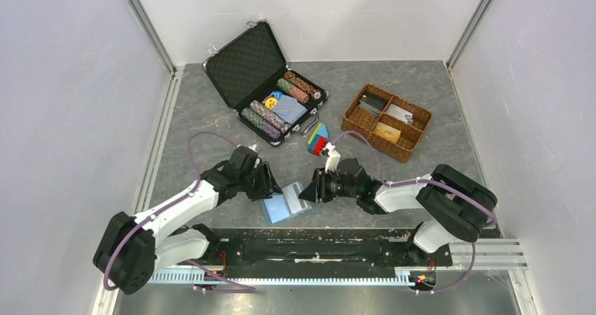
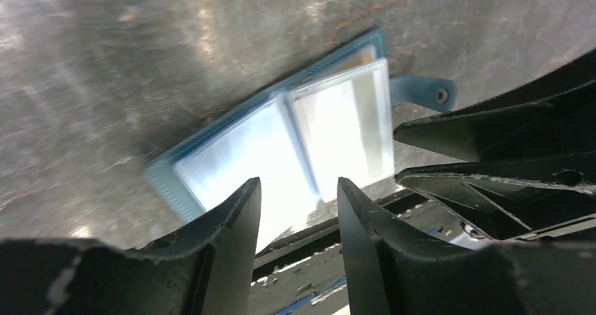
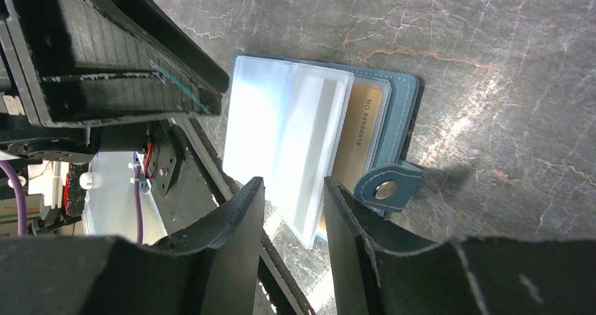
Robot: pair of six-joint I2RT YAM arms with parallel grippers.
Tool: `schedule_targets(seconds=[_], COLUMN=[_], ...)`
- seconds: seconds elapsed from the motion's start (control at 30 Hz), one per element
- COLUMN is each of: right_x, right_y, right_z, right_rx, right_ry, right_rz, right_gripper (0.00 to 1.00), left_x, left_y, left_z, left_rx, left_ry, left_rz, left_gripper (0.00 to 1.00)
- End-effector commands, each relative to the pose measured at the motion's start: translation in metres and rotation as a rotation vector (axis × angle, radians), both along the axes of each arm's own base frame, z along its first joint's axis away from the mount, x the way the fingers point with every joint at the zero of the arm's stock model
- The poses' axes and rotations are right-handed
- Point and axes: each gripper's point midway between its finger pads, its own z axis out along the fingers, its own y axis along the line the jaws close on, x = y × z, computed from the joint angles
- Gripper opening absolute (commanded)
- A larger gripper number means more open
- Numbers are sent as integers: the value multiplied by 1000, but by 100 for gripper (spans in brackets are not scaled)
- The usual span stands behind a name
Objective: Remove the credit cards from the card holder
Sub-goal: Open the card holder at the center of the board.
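- Left gripper [image 2: 299, 206] fills the bottom of its own wrist view. Its fingers are moderately apart with nothing between them, poised close to the left half of the card holder [image 2: 281, 143].
- Seen from above, the card holder lies open and flat at 6 o'clock on the table [image 1: 457, 97], between the two grippers. Its clear sleeves [image 3: 295, 132] are fanned across the middle.
- One orange-yellow card [image 3: 362, 129] sits in the pocket on the holder's 3 o'clock side, partly under a sleeve; only this card shows.
- Right gripper [image 3: 292, 209] hangs at the holder's 3 o'clock edge. Its jaws are part-way apart and grip nothing I can see.
- To do this step well, I judge the left fingers should pin the cover flat. The right should then nudge the sleeve aside, pinch only the card's exposed edge, and draw it straight out of the pocket.
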Motion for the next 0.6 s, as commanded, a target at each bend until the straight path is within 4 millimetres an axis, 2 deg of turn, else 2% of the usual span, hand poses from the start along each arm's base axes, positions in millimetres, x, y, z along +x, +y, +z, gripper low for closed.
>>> schedule_targets(seconds=[0.0, 0.1, 0.27, 0.57], right_x=[2, 2, 2, 3], right_y=[6, 5, 5, 3], right_z=[17, 16, 14, 14], right_rx=[45, 41, 39, 34], right_ry=[-43, -48, -42, -42], right_rz=[20, 16, 12, 4], right_gripper=[40, 40, 40, 40], left_x=[4, 1, -9, -16], left_y=[38, 47, 44, 43], left_z=[1, -2, -18, -34], left_rx=[189, 212, 185, 171], left_ry=[-38, -34, 9, 39], left_rz=[78, 119, 120, 107], left_gripper=[51, 51, 49, 44])
